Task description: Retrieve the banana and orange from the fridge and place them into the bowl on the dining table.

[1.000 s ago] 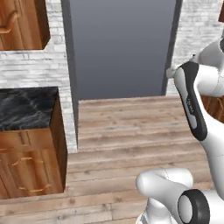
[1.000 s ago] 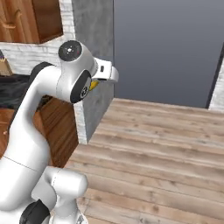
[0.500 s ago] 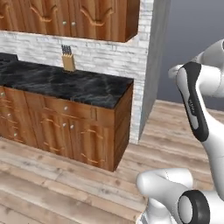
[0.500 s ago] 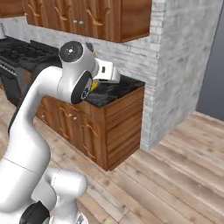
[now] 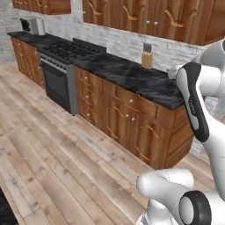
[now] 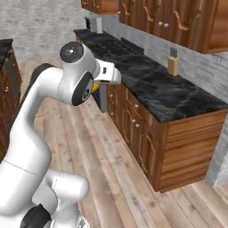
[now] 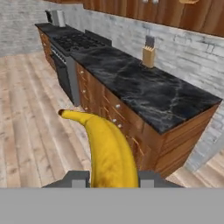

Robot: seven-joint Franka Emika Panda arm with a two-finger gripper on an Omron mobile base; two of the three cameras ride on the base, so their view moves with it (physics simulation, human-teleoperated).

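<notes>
A yellow banana [image 7: 107, 148] with a dark tip stands between my gripper's [image 7: 109, 179] two dark fingertips [image 7: 75, 180] in the hand view, and the gripper is shut on it. From the right base view a sliver of the banana [image 6: 95, 87] shows under the white hand, which is held high in front of the arm. The orange, the bowl and the fridge are out of view. A dark-topped wooden counter end [image 6: 8, 67] sits at the left edge; I cannot tell whether it is the dining table.
A long black marble counter [image 5: 132, 74] on wooden cabinets runs ahead, with a stove [image 5: 61, 66], a knife block [image 5: 147, 59] and a toaster [image 5: 37, 26]. Wall cabinets hang above. Open wooden floor [image 5: 52, 145] lies to the left.
The base has turned, so the whole picture has shifted: the grey fridge is gone from both base views and the counter with the stove has come in. The banana stays in the gripper.
</notes>
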